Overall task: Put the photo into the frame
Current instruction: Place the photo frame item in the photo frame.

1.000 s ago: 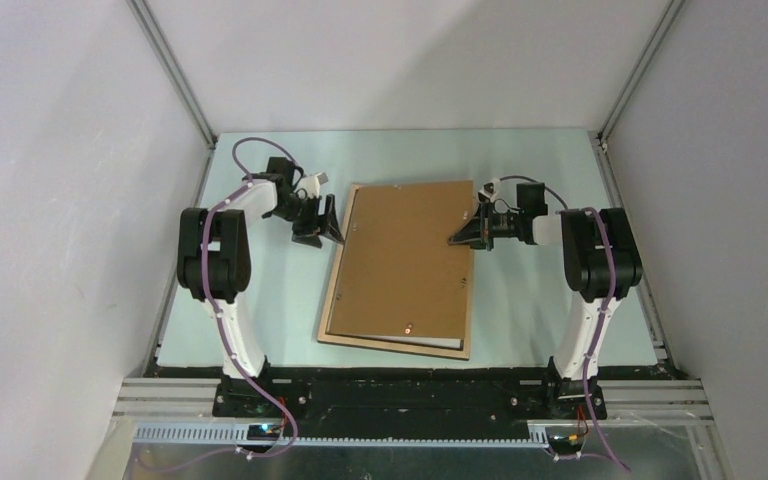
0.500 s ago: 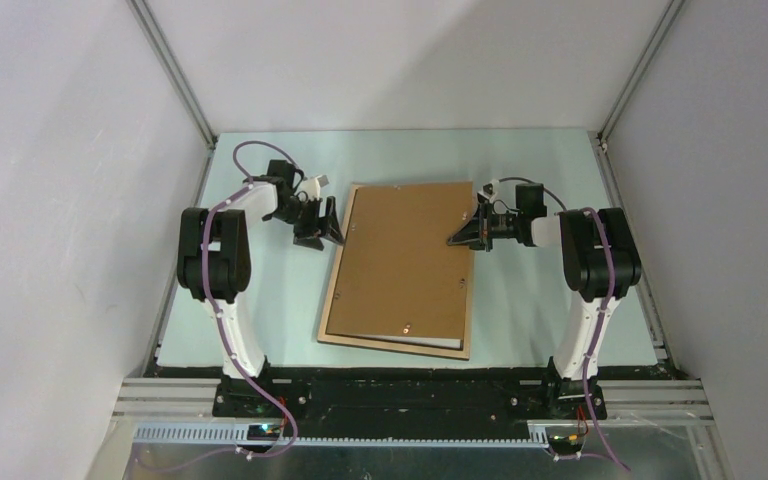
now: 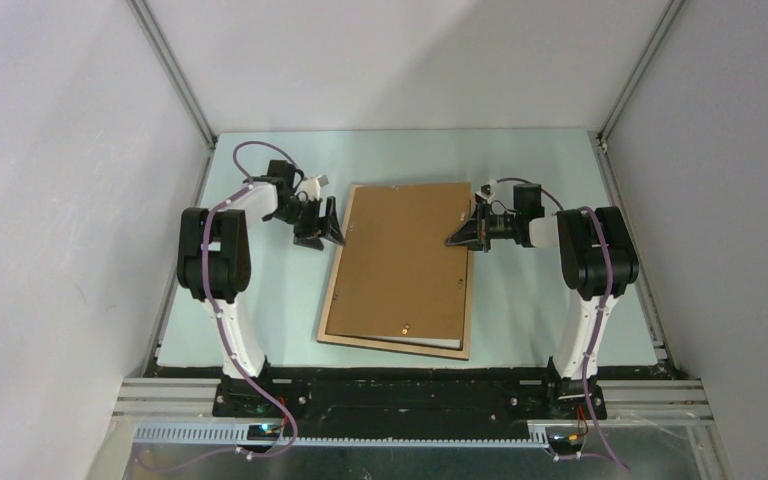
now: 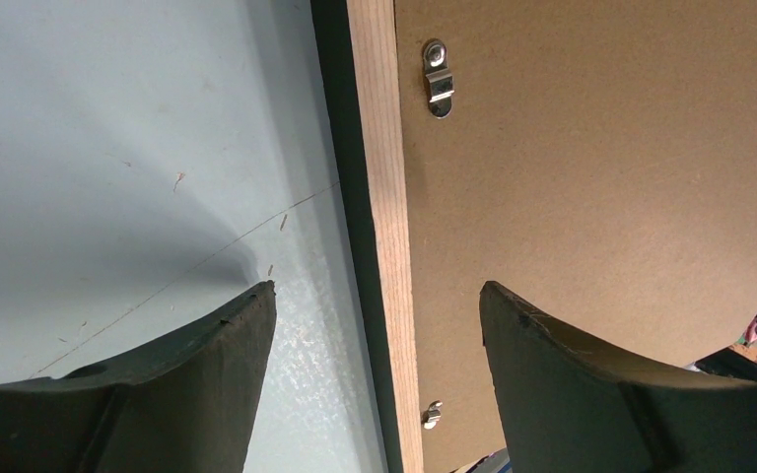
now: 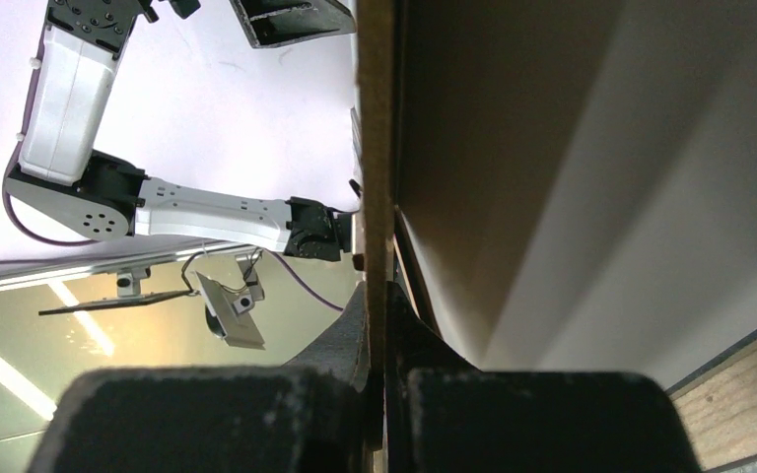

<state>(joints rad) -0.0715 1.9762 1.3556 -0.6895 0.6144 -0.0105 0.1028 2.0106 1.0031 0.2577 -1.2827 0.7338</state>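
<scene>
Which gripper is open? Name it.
The left gripper, jaws spread wide over the frame and its wooden rail; the right gripper is pinched shut on the backing board at its edge.

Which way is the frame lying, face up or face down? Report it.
Face down: the frame shows its light wood back rim, with the brown backing board and metal clips on top.

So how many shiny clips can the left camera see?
2. The upper clip sits beside the wooden frame; the lower clip peeks in at the bottom. Others may lie outside this view.
</scene>
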